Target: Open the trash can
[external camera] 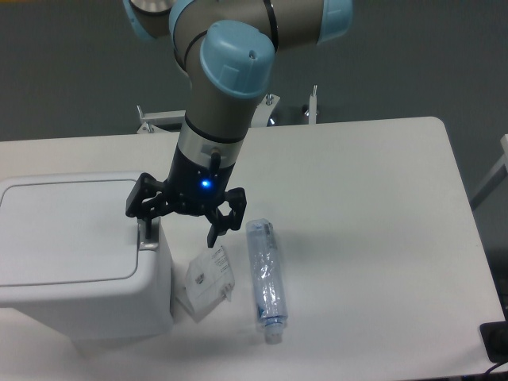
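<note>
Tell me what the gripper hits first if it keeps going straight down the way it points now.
Most likely the trash can: one finger of the open gripper hangs over its grey button. The other finger looks to clear the rim, above the table, though depth is hard to judge.

Setting: I am working in what is looking like a robotics lab or test cell, not a home. Evidence, itemised:

- White table (357, 182), plain with rounded corners, serving as my bench.
- Grey floor (397, 63), bare and uniform, stretching behind it.
- Metal brackets (151, 119) showing at the table's far edge.
- My own arm (230, 63), industrial grey with pale blue joint caps, reaching in from above; a blue status light (206, 184) is glowing at the wrist.
- Test props lying staged: white trash can (79, 262), clear plastic bottle (266, 278), small white packet (209, 278).
</note>
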`<act>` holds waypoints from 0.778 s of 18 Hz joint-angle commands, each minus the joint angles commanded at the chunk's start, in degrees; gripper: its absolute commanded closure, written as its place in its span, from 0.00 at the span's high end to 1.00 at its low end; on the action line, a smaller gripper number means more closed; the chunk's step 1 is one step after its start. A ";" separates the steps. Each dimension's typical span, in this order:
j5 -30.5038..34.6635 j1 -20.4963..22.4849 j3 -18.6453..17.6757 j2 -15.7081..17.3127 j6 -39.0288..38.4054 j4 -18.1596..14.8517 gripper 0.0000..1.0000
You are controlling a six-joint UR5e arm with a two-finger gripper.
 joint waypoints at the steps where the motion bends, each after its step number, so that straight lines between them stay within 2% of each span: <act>1: 0.09 0.00 0.00 0.00 0.00 0.00 1.00; 6: 0.17 0.00 0.26 0.09 0.00 0.00 1.00; 7: 0.17 0.00 1.31 0.17 0.00 0.35 1.00; 8: 0.09 0.09 2.01 0.44 0.09 1.92 1.00; 10: 0.35 1.40 3.95 0.62 0.26 7.45 1.00; 12: 1.75 3.07 5.27 0.62 1.92 8.44 1.00; 14: 6.75 5.35 6.50 0.88 4.39 8.35 1.00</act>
